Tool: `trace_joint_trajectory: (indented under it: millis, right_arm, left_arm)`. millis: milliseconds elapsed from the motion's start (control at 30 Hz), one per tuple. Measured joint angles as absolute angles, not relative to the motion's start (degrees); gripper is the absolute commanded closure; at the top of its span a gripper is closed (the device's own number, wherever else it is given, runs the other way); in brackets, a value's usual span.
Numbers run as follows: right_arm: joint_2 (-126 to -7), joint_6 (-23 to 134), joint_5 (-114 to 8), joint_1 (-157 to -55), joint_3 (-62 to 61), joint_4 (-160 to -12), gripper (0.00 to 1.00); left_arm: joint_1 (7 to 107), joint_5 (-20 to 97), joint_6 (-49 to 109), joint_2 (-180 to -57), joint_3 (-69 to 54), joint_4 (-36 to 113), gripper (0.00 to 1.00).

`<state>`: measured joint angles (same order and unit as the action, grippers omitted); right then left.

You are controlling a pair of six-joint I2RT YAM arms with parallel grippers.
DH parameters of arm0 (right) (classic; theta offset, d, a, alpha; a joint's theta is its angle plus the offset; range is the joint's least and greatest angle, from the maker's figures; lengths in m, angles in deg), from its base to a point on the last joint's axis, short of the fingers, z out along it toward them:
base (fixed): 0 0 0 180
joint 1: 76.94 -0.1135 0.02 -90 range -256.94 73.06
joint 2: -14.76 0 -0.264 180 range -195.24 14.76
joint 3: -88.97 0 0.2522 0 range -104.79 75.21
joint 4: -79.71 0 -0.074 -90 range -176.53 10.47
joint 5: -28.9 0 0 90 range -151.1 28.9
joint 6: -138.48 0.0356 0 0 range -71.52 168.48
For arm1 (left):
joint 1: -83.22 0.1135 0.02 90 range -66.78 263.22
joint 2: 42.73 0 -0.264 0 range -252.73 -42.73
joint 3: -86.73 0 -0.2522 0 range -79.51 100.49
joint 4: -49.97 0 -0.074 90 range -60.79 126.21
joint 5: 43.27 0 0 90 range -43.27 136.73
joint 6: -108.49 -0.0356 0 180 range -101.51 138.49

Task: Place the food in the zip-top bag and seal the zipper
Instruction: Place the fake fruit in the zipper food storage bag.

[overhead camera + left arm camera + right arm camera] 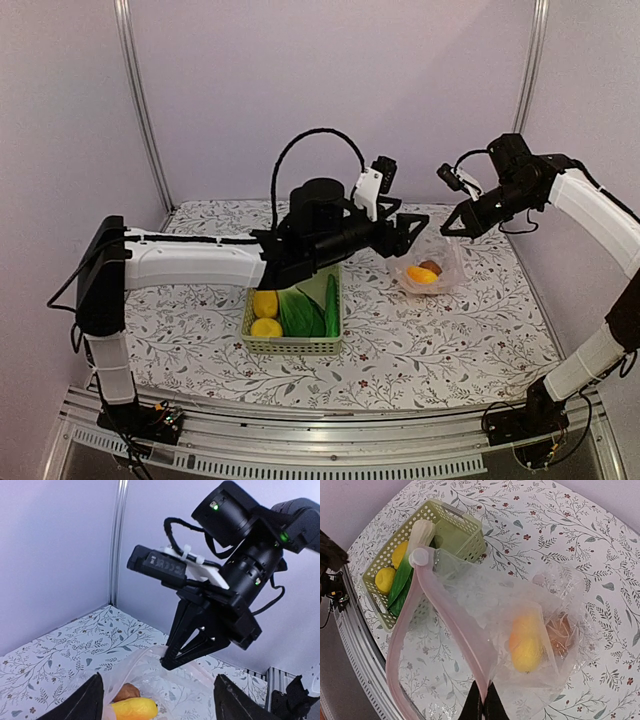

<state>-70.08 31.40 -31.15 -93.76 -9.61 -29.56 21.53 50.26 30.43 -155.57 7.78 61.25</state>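
The zip-top bag lies at the right of the table, holding a yellow fruit and a small brown piece. My right gripper is shut on the bag's mouth edge and holds it up. In the right wrist view the pinkish zipper runs open from the right gripper. The fruit and the brown piece show through the plastic. My left gripper is open and empty, just left of the bag mouth. Two lemons, bok choy and a cucumber lie in the basket.
The pale green lattice basket stands at the middle front under my left arm. Walls with metal posts close the back and sides. A metal rail runs along the near edge.
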Motion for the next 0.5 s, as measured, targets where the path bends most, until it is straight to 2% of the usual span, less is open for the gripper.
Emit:
trace_joint_trajectory:
  millis: [300, 500]
  right_arm:
    - [-71.81, 31.56, -38.80, -90.96, -13.13, -30.52, 1.00]
    - [-71.78, 31.56, -44.13, -89.65, -14.39, -32.71, 1.00]
  left_arm:
    - [20.64, 50.59, 32.05, -138.15, -5.69, 59.67, 0.29]
    - [20.61, 60.62, 37.86, -131.02, -12.44, 45.53, 0.30]
